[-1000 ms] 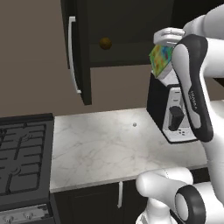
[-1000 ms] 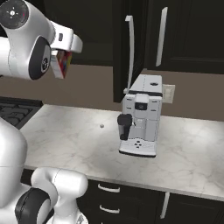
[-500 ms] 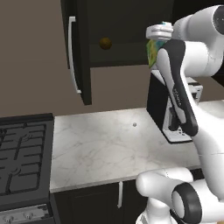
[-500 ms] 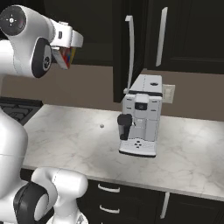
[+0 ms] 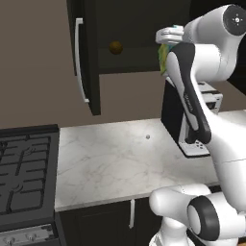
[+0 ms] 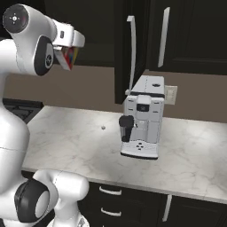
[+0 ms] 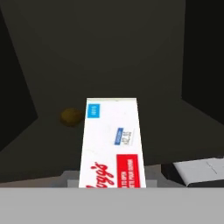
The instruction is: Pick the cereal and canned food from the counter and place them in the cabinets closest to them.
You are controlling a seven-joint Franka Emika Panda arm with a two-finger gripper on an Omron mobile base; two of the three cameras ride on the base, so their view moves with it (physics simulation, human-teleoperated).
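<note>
The gripper (image 6: 67, 52) is clamping the cereal (image 7: 110, 144) box, holding it up at the open cabinet's (image 5: 139, 29) front edge, high above the counter (image 5: 115, 158) and coffee machine (image 6: 142, 116).

From my screens I take the white and black coffee machine (image 6: 142, 117) as my landmark, standing upright with its drip spout facing forward. Well off to its left I see the black stove top (image 5: 26, 173) with its grates, and between the two lies a tiny grey speck (image 5: 147, 137). Above and left of the machine sits a small round brownish thing (image 5: 115, 47) on a dark shelf.
</note>
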